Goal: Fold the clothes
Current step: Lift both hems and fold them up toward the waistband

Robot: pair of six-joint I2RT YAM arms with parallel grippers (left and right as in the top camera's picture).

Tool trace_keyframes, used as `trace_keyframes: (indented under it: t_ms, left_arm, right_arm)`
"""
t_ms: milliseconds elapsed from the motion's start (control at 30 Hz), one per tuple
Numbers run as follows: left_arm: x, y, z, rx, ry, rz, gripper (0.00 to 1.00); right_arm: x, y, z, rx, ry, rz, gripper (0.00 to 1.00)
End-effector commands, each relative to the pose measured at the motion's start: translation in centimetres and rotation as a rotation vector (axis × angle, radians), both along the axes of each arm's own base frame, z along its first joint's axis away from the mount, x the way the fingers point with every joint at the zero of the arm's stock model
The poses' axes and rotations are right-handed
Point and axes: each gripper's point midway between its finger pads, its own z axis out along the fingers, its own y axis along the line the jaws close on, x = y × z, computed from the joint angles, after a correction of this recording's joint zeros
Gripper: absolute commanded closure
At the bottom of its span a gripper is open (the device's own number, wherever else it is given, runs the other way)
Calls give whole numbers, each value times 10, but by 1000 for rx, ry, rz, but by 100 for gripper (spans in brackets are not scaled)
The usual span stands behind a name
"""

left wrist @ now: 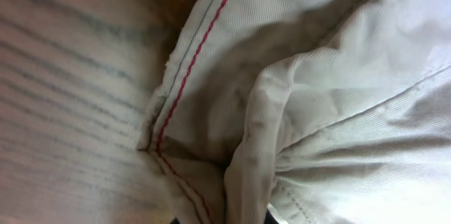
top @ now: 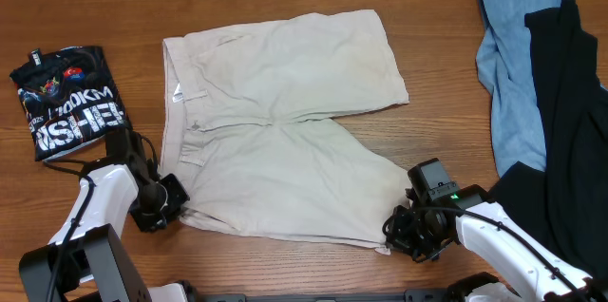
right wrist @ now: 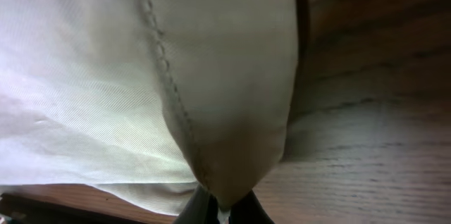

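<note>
Pale beige shorts (top: 275,112) lie spread flat on the wooden table, waistband to the left and both legs pointing right. My left gripper (top: 169,198) sits at the near corner of the waistband and is shut on it. In the left wrist view a bunched fold of the shorts (left wrist: 317,111) with red stitching runs down into the left gripper (left wrist: 243,213). My right gripper (top: 397,229) is at the near leg's hem corner. There the shorts' hem (right wrist: 225,76) narrows to a point pinched in the right gripper (right wrist: 223,213), between dark fingers (right wrist: 197,210).
A folded black printed T-shirt (top: 71,98) lies at the left, close to my left arm. A light blue garment (top: 513,65) and a black garment (top: 570,122) lie heaped at the right edge. Both grippers are close to the table's front edge.
</note>
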Motion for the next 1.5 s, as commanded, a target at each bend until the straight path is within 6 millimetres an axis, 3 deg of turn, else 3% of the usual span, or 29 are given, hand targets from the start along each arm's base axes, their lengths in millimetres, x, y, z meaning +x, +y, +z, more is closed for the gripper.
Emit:
trace_keyframes:
  t_ms: [0,133,300,533,833,1000,1233,1300,1467]
  left_arm:
    - [-7,9,4,41,49,-6,96]
    - [0,11,24,42,46,-6,96]
    - [-2,10,53,51,26,21,96]
    - [-4,-8,92,4,-133,61,96]
    - [-11,-12,139,58,-362,109,96]
    - [-16,-14,164,83,-459,121,96]
    - [-16,-9,216,136,-561,122,96]
    - [-16,-3,226,178,-582,129,96]
    - [-1,12,232,241,-618,144,95]
  right_arm:
    - [3,-12,1,-66,8,-35,96]
    - [24,-20,22,-114,-39,-48,96]
    - [71,-30,70,-177,-179,-35,96]
    - [109,-37,122,-196,-321,-25,96]
    - [134,-60,178,-306,-443,-66,96]
    - [136,-60,192,-308,-461,-71,96]
    - [136,-77,212,-399,-487,-84,96]
    - [143,-82,224,-427,-538,-73,96]
    - [176,-71,250,-403,-720,68,93]
